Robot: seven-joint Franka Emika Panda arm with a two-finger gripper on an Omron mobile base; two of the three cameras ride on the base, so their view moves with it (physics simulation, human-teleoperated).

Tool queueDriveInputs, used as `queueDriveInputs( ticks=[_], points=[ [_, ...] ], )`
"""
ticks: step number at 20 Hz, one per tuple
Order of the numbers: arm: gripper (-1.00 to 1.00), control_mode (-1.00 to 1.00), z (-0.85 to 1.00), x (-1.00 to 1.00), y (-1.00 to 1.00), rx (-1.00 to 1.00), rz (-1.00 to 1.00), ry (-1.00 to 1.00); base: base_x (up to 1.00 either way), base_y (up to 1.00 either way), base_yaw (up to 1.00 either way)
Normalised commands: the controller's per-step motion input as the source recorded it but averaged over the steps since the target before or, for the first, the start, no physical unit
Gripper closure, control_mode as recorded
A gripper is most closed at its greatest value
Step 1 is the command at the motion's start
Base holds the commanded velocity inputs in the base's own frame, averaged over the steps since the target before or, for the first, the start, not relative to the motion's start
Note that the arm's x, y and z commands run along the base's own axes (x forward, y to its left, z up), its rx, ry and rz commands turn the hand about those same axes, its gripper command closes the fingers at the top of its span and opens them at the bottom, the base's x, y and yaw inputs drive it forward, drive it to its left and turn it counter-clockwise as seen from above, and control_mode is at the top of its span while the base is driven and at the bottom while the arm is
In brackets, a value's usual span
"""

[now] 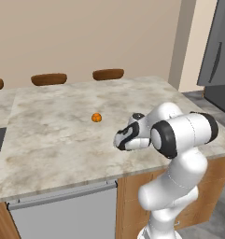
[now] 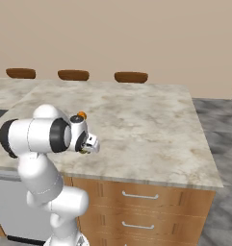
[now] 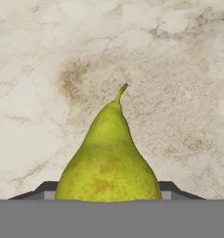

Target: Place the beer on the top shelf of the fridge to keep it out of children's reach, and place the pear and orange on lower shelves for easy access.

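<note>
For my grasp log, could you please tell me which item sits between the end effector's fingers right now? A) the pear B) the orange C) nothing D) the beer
A: in the hand view the pear sits between the fingers, while the orange lies on the counter.

A broad marble counter (image 1: 62,135) spreads across both base views, pale beige with brown mottling, its edge running over wooden drawer fronts (image 2: 139,197) with pale handles. Out in the open on the stone sits the orange (image 1: 96,117), alone, roughly at the middle of the slab in the left base view; from the right base view it peeks out (image 2: 81,115) at about ten o'clock of centre. In the hand view, the same veined marble (image 3: 43,69) runs behind the pear (image 3: 108,158); whether the pear touches the stone cannot be told.
</note>
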Motion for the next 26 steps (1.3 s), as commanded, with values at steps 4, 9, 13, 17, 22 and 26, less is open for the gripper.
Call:
queueDriveInputs(
  ticks=[4,9,13,17,22,26],
  points=[
    [1.0,-1.0,0.13,-0.63,0.0,0.01,0.06,-0.4,0.0,0.0,0.0],
    [1.0,-1.0,0.79,-0.82,0.0,0.03,0.14,-0.51,0.0,0.0,0.0],
    [1.0,-1.0,1.0,-0.68,0.0,0.0,0.09,-0.42,0.0,0.0,0.0],
    [1.0,-1.0,1.0,-0.6,0.0,-0.01,0.04,-0.23,0.0,0.0,0.0],
    [1.0,-1.0,1.0,-0.69,-0.04,-0.05,0.0,-0.03,0.0,0.0,0.0],
    [1.0,-1.0,1.0,-0.79,-0.22,-0.07,0.0,0.02,0.0,0.0,0.0]
  ],
)
